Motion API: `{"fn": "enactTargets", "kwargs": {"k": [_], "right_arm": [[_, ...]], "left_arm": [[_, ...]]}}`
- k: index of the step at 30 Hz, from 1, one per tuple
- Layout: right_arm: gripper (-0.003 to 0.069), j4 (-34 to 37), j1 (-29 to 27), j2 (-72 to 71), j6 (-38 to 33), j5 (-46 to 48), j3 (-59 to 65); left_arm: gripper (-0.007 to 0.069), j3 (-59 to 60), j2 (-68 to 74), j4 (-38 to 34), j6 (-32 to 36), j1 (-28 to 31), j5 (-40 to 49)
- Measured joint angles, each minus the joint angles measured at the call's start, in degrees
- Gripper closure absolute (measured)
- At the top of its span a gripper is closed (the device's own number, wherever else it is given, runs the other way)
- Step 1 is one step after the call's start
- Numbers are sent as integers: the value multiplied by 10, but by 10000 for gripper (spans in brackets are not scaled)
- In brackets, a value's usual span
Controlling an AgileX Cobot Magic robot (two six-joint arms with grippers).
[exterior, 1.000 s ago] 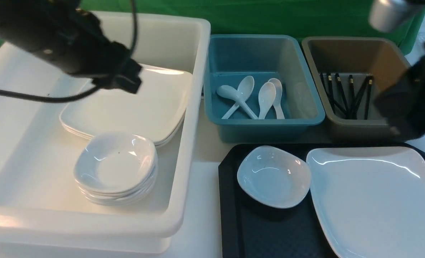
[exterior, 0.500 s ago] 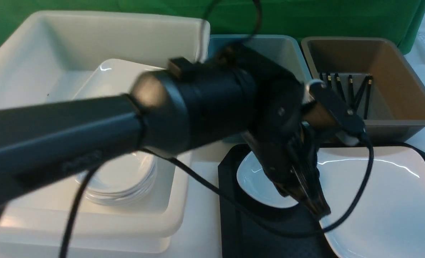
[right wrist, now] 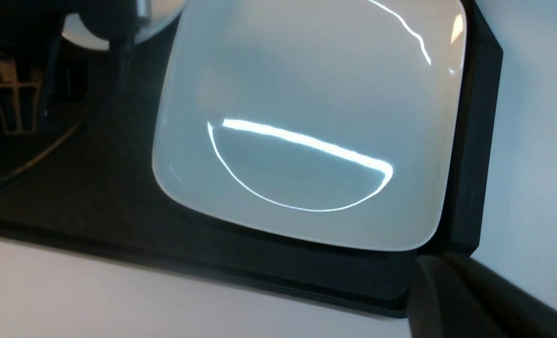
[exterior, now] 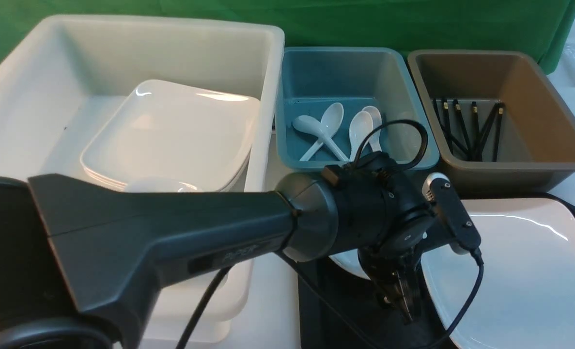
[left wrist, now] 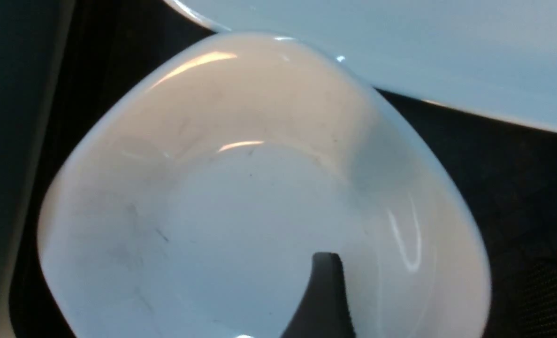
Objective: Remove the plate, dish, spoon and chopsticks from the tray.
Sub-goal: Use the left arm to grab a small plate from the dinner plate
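A small deep white dish [left wrist: 240,197] sits on the black tray [exterior: 316,300] beside the large white plate [exterior: 520,271]. In the front view my left arm hides all but a sliver of the dish [exterior: 346,261]. My left gripper [exterior: 403,305] points down at the dish's rim on the side nearest the front camera. It is open, with one finger [left wrist: 325,295] inside the dish and the other out of view. My right gripper is out of the front view. Its wrist view shows one dark finger [right wrist: 442,300] near the tray's corner [right wrist: 470,188], with the plate [right wrist: 306,117] beyond it.
A big white bin [exterior: 268,72] at left holds stacked plates [exterior: 171,131]. A teal bin [exterior: 292,145] holds several white spoons [exterior: 360,128]. A brown bin [exterior: 549,97] holds black chopsticks [exterior: 471,128]. My left arm [exterior: 171,242] spans the foreground.
My left arm swung from above the white bin across to the tray and lowered onto the small dish. My right arm, seen by the brown bin a second ago, left the front view.
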Motion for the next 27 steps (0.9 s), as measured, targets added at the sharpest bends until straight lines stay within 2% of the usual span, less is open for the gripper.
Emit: {"fn": "enactTargets", "kwargs": {"k": [2,5,8,12,16,21,27], "right_arm": [[634,4,0,0,0,-4,0],[634,14,0,0,0,-11,0],[634,24,0,0,0,-21,0],[635,27,0,0,0,-26,0],[635,28,0,0,0,-27,0],[635,31,0,0,0,-46,0],[635,67,0,0,-2,-61,0]], "left_arm": [[112,0,8,3,-5,6,-3],[153,0,13,4,-31,15,-11],[264,0,13,4,-48,21,-18],[484,-4,12,3,-46,28,-26],[529,-19,4,3,-46,29,-10],[552,-63,3,-9,-46,30,65],[589,-130,-27,-41,-52,30,145]]}}
